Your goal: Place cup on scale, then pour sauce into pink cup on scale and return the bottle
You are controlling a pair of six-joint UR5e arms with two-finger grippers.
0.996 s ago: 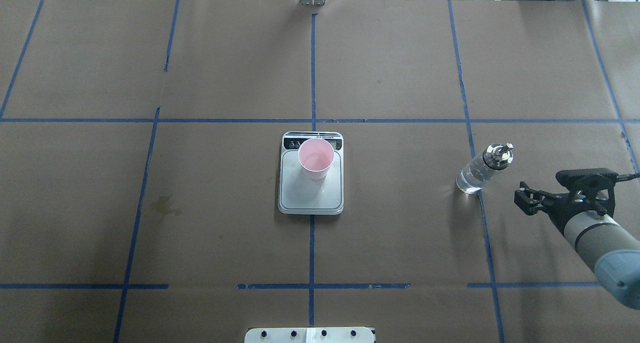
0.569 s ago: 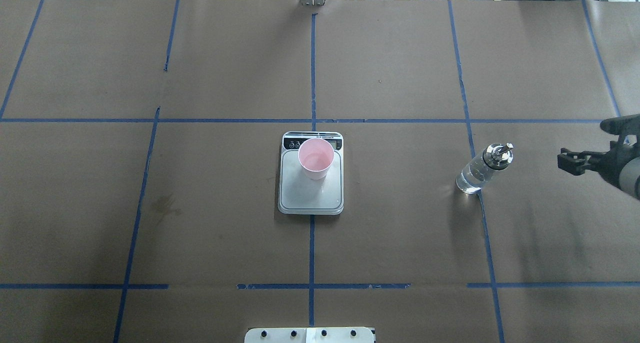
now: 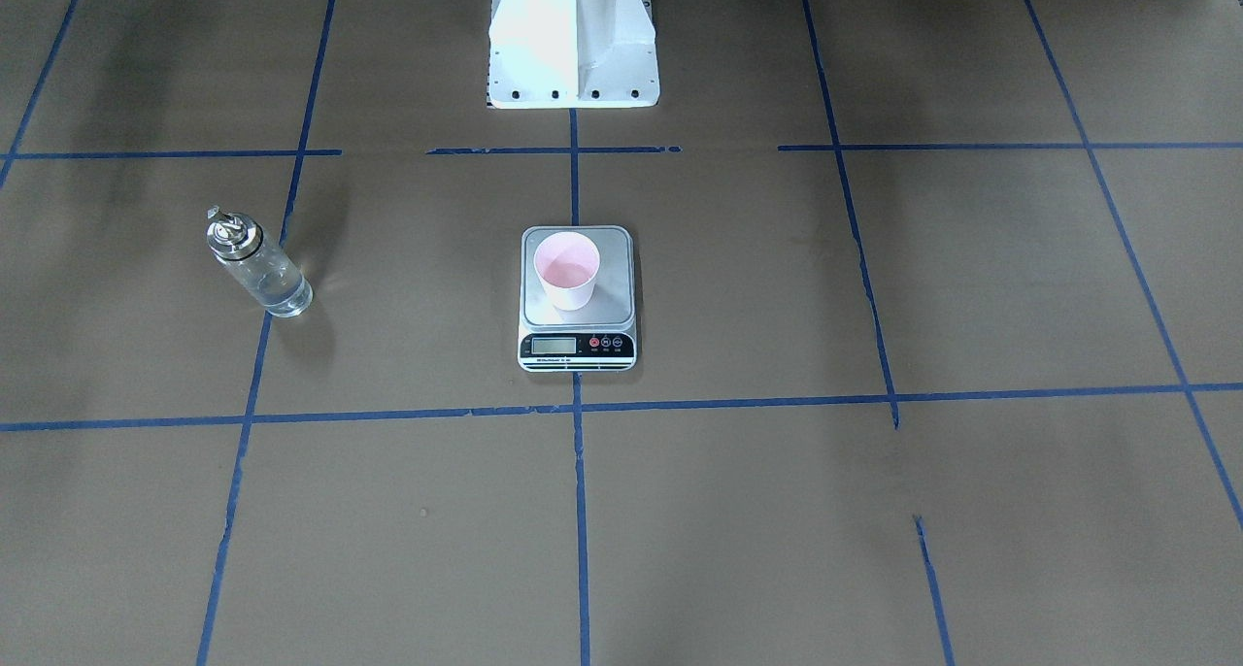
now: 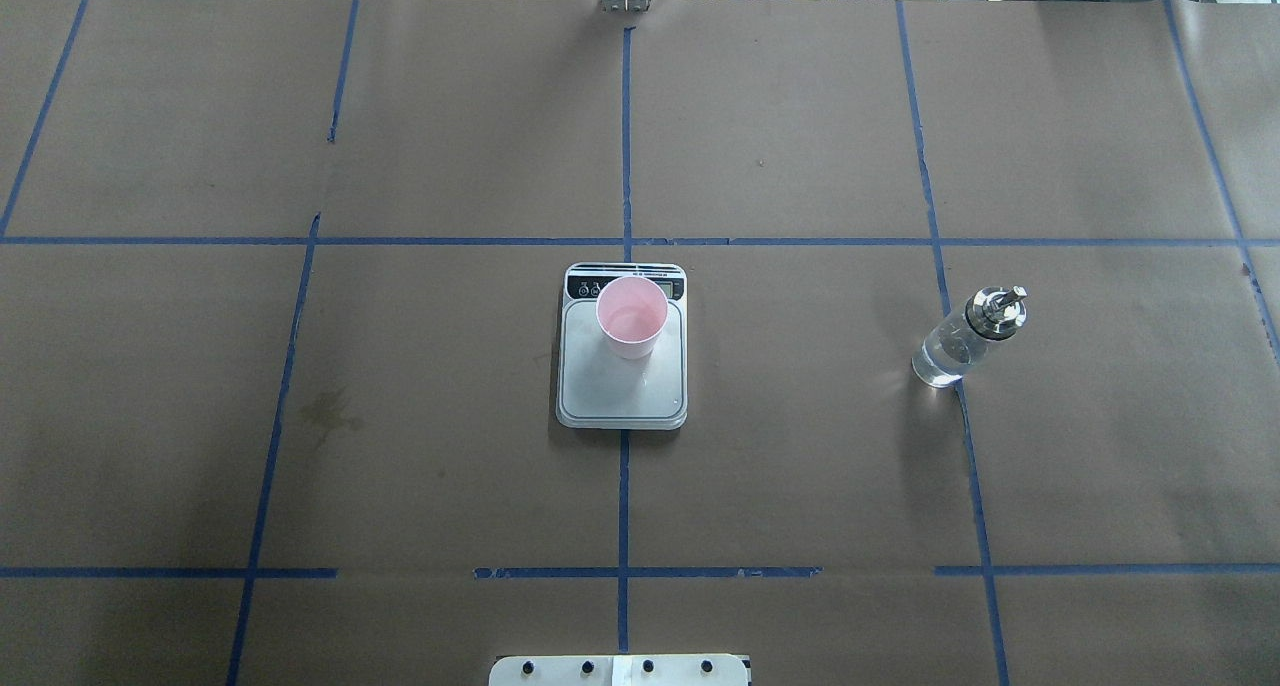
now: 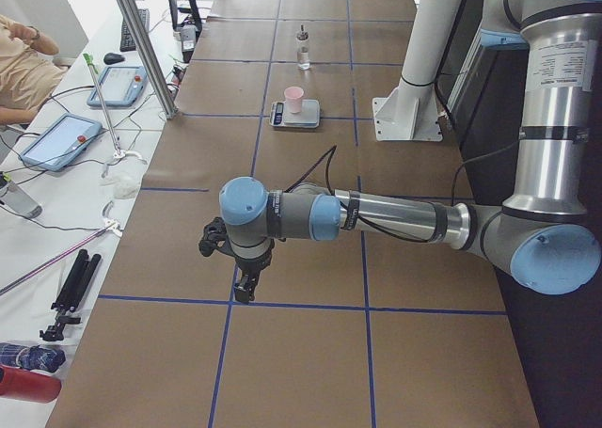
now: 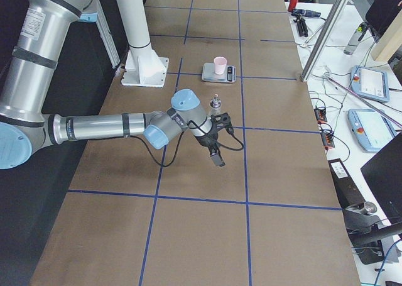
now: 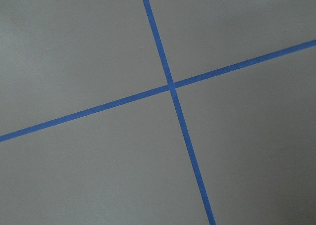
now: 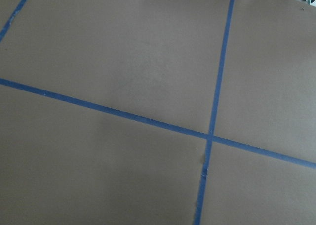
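On scale [image 4: 621, 396], cup [image 4: 632, 318] upright; bottle [image 4: 960, 341] stands well off scale's right. Far from scale, left tool [image 5: 243, 292] and right tool [image 6: 218, 160]: both open.

pink cup [image 4: 632, 318], bottle [image 4: 950, 351] prob. clear

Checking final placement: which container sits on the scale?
The pink cup, upright on the scale; the glass bottle stands apart on the table.
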